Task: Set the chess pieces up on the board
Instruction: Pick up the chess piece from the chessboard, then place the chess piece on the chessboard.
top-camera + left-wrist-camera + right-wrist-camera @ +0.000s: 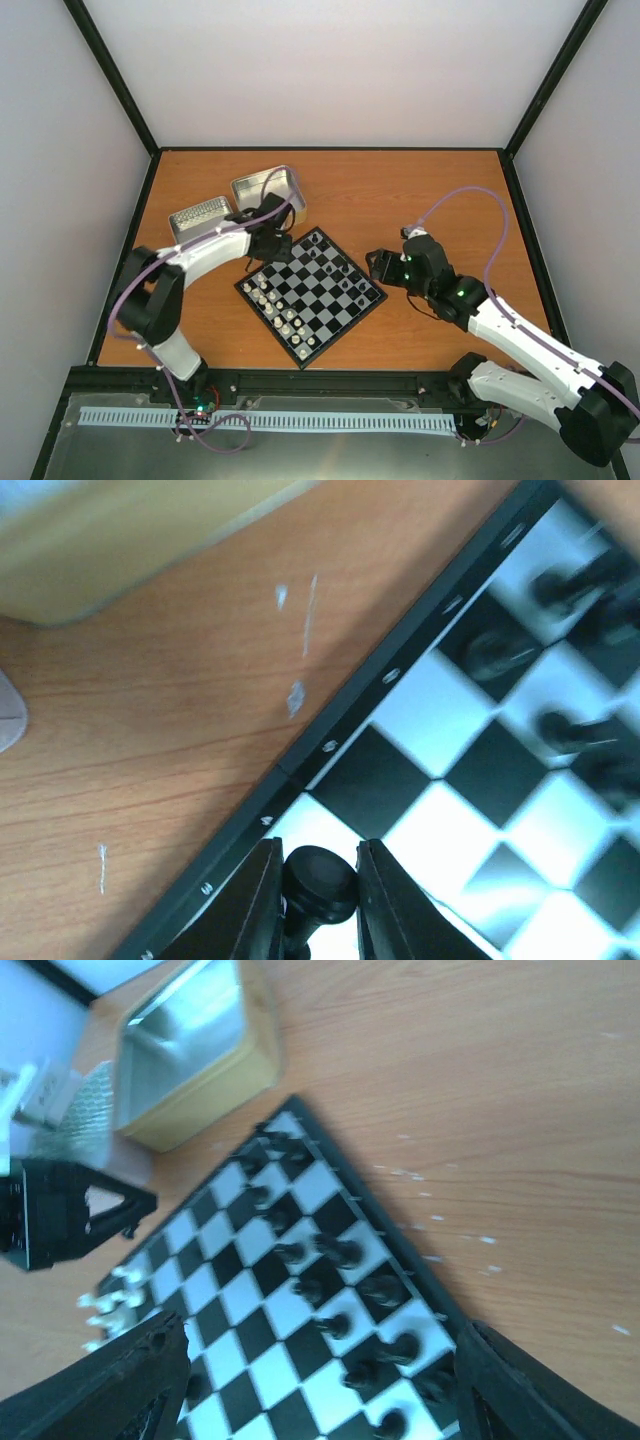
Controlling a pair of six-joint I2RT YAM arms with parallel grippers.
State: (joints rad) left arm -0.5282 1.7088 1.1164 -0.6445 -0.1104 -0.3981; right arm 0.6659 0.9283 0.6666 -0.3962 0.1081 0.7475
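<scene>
Glossy checked board, thin black rim, on woodgrain table, left gripper clamped on round-headed black piece just inside the rim, right gripper spread wide above opposite corner, two rectangular metal tins behind

Orange-brown wooden table in view, and the board lies on it cornerwise, near the middle. Behind the board's far-left edge sit two silver tins: the open tin, and just beside it, further left, the ribbed tin.

Overhead looks down — close wrist views share the board.
</scene>
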